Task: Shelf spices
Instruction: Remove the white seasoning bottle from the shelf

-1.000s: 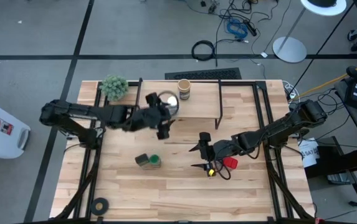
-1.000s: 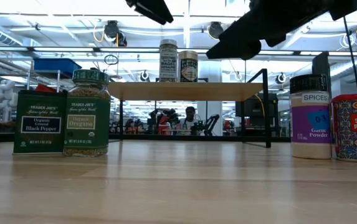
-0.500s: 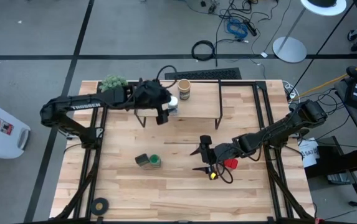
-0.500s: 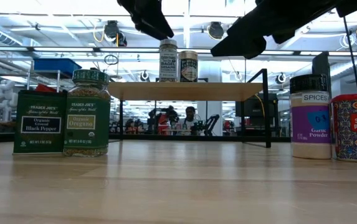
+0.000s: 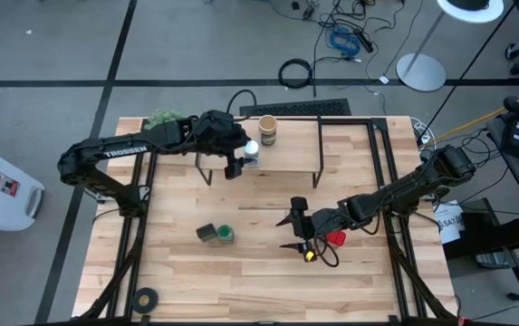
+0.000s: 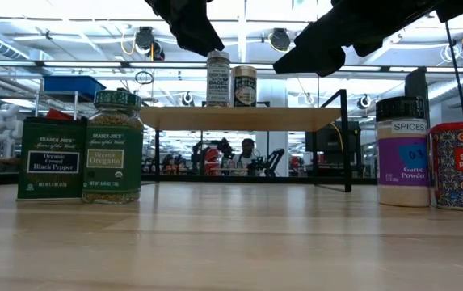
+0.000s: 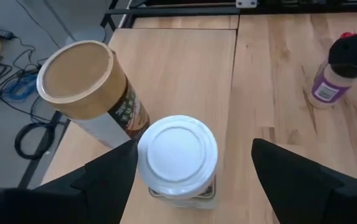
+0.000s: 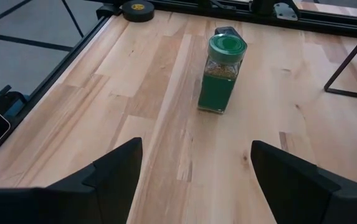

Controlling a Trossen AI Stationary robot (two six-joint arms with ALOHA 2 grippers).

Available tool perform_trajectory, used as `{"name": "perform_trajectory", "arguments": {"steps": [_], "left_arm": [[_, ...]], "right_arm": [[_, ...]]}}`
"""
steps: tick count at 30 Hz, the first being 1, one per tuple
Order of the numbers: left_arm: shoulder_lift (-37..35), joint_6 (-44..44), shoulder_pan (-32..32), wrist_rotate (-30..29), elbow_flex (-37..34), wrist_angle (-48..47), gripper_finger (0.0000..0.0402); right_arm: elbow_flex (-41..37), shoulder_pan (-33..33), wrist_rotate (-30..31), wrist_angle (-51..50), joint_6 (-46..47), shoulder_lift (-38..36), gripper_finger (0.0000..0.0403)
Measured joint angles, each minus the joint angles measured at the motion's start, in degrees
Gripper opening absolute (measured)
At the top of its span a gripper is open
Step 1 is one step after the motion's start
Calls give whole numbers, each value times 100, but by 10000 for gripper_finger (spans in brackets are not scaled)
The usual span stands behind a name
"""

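Shelf (image 5: 286,156) of light wood on thin black legs stands at the far side of the table (image 5: 241,272) and serves as the landmark. Two spices already stand on its top board: a white-lidded jar (image 7: 178,155) and, just beside it, a tan cylinder (image 7: 85,90). The left gripper (image 5: 235,167) hangs over the shelf's left end, directly above the white-lidded jar, with its fingers (image 7: 103,177) spread wide on either side of the lid and not touching it. The right gripper (image 5: 297,226) hovers over the table in front of the shelf, its fingers (image 8: 113,171) likewise apart and holding nothing. Just beside that gripper, in front of the shelf's right end, stand a garlic powder jar (image 6: 402,152) with a dark lid and a red paprika tin (image 6: 460,165). In front of the shelf's left end, well apart from it, a dark square black pepper tin (image 6: 52,158) and a green-lidded oregano jar (image 6: 113,147) stand upright and touching. A fuzzy green plant ball (image 5: 161,119) sits left of the shelf, partly under the left arm, and a black tape roll (image 5: 146,297) lies at the table's near left corner, far from the shelf.
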Motion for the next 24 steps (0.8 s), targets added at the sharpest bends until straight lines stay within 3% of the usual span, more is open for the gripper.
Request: {"name": "perform_trajectory", "arguments": {"steps": [17,24], "left_arm": [[247,198,7,-12,-75,264,322],[293,351,9,-38,-75,238,277]], "right_arm": [[2,0,2,9,0,2,288],[2,0,3,7,0,2,288]]}}
